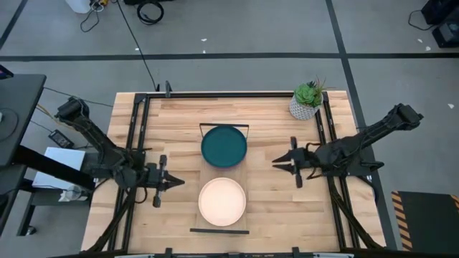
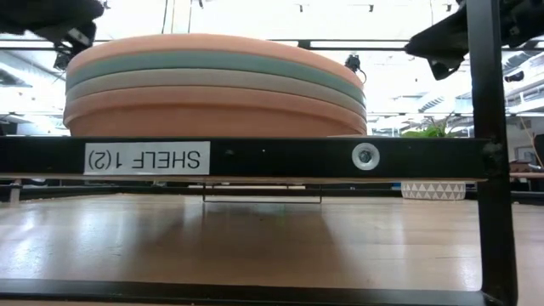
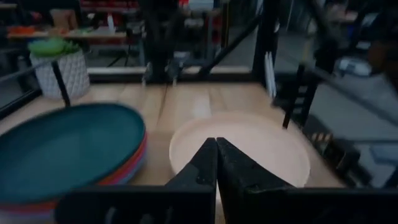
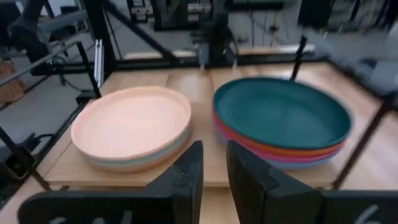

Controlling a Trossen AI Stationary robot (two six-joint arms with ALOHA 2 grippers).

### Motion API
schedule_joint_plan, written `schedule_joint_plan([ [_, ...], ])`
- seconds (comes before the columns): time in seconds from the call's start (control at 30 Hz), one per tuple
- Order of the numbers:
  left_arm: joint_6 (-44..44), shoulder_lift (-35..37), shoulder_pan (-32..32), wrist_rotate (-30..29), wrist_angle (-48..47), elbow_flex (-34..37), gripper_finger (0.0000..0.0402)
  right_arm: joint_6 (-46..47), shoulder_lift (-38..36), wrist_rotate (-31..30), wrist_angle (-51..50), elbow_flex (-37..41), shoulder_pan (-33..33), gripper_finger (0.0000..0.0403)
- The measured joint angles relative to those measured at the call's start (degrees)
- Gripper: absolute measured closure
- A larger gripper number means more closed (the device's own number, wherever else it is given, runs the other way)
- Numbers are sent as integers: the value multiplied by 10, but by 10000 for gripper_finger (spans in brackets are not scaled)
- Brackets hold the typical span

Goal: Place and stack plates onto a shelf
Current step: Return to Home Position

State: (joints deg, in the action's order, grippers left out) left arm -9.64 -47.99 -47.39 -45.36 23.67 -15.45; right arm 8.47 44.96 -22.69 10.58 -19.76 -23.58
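Note:
Two stacks of plates rest on the shelf, a narrow light-wood board with black wire frames at its ends. The far stack has a teal plate on top, with orange, magenta and blue rims under it. The near stack has a peach plate on top, above pale green, cream and peach rims. My left gripper is shut and empty, left of the near stack. My right gripper hovers right of the shelf, its fingers a little apart and empty.
A small white pot with a green plant stands near the table's far right corner. Black frame rails run along the table's left and right sides, and a labelled black bar crosses the low view.

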Motion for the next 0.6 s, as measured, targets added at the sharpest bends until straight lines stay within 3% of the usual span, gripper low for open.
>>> schedule_joint_plan([
  [0.2,80,0,62,68,136,20,393,-69,-121,-4,-26,43,15,326],
  [0.33,107,0,98,68,157,20,393,-101,-198,-4,-56,72,24,326],
  [0.6,80,0,200,69,154,20,393,-134,-348,-2,-125,114,36,326],
])
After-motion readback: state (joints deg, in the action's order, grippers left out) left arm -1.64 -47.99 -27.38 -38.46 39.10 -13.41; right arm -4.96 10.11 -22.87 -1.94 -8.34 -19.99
